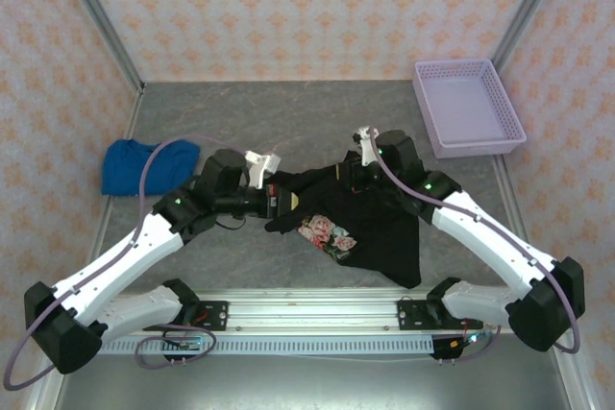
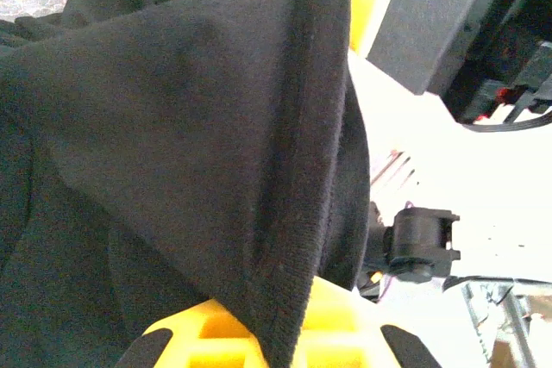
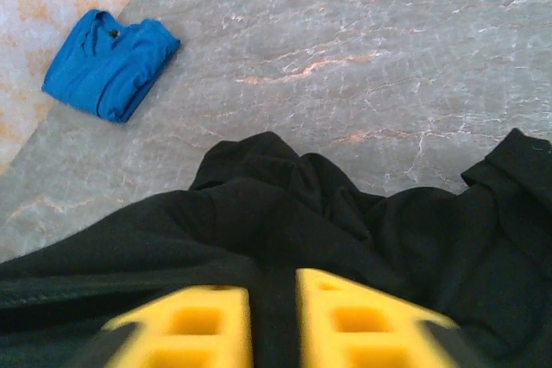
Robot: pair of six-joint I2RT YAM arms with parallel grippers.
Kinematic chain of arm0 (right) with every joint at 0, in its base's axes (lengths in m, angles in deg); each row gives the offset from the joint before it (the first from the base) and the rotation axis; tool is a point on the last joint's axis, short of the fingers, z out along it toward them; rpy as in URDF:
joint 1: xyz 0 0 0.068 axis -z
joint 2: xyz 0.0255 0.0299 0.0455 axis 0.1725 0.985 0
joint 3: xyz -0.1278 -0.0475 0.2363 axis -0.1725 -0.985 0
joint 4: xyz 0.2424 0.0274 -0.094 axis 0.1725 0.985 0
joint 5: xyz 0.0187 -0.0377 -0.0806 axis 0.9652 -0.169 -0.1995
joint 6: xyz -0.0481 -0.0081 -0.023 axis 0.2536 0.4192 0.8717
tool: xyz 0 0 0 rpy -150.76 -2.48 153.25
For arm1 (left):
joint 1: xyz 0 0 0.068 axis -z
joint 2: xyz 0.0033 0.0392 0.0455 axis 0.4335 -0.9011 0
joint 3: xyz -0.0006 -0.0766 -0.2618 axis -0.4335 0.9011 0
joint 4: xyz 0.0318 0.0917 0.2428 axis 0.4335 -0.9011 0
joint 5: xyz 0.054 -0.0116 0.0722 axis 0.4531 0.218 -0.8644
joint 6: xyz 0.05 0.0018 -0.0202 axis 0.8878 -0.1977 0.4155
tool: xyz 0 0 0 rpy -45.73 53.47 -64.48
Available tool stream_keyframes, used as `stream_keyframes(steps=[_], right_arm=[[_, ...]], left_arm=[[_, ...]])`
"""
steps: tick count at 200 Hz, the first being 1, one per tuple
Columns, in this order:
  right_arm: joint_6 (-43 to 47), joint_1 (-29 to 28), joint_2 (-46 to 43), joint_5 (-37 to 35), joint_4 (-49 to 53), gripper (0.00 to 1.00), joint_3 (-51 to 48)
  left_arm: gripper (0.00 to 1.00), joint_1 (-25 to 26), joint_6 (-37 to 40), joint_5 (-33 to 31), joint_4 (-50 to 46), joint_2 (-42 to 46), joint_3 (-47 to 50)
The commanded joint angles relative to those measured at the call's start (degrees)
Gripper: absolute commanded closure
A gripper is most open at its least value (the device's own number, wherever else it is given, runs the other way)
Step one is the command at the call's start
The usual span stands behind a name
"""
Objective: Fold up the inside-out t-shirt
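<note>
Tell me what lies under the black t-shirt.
Grey table shows beside the t-shirt; the cloth covers the surface beneath it, so anything lying there cannot be seen.

Robot test booth — wallpapered panels

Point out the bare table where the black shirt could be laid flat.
The widest bare stretch of table lies at the far side, bordered by the blue garment on the left, the lavender basket on the right and the t-shirt on the near side. The centre is crowded: the bunched shirt, the left arm and the right arm meet there.
</note>
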Motion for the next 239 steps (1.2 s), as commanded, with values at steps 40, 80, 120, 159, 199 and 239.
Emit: stream_keyframes(steps=[40,80,120,159,199,239], right_arm=[[2.2,-6.5,-9.5,-1.8,-7.0,0.45,-7.8],[4.1,-16.8,-8.5,-4.3,-19.2,0.32,-13.3],[2.4,-20.0,-4.9,-5.7,-26.5,0.31,-15.1],[-1.3,-23.1,0.5,-11.8,-34.4,0.36,-17.9],[-2.6,-23.7,5.4,-11.5,-39.6,0.71,-18.4],[-1.2,-23.7,4.1,-15.9,-37.1,1.00,-20.8]], left_arm=[[1.00,-0.6,-11.9,-9.0,6.8,-0.3,0.4],[1.00,-0.6,-14.1,-10.9,8.3,-3.1,-1.7],[1.00,-0.6,-15.3,-12.1,9.1,-4.4,-2.2],[1.00,-0.6,-16.8,-11.6,11.0,-4.5,-2.0],[1.00,-0.6,-16.5,-11.8,10.9,-4.1,-2.5],[1.00,-1.2,-15.8,-11.2,9.1,-4.0,-3.4]])
